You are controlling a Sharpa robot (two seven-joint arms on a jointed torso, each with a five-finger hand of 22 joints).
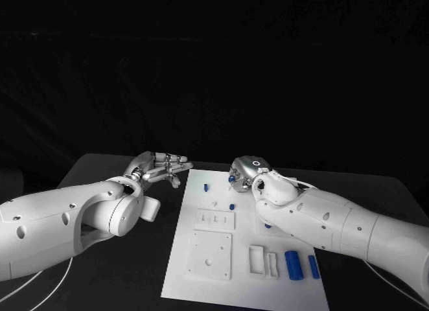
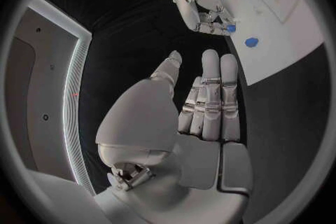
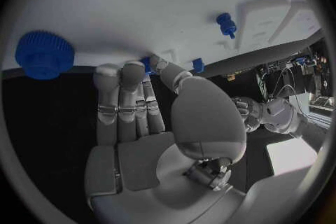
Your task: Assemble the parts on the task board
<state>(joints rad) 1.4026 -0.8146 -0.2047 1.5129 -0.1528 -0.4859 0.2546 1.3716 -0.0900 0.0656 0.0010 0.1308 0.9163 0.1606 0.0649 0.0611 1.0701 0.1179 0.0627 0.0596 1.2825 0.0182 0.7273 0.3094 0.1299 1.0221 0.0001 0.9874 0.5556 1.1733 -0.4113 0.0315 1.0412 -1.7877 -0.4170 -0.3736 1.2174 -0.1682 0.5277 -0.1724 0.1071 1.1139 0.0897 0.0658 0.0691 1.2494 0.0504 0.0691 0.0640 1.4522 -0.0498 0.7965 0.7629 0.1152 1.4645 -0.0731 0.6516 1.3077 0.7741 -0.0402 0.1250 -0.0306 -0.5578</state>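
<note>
i have my right hand (image 1: 244, 173) pinching a small blue part (image 3: 148, 63) at the far edge of the task board (image 1: 207, 285). my left hand (image 1: 161, 167) hovers beside the board, fingers straight, holding nothing. two blue cylinders (image 1: 293, 264) lie loose near me, so i judge most assembly remains.

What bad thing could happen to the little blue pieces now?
The right hand pinches a small blue part at the task board's far edge; if the pinch is shallow, the part might slip and roll onto the black table. The hand also sits close to a blue gear and a blue peg, so a sideways move could bump them. The left hand is open beside the board, not steadying it.
</note>
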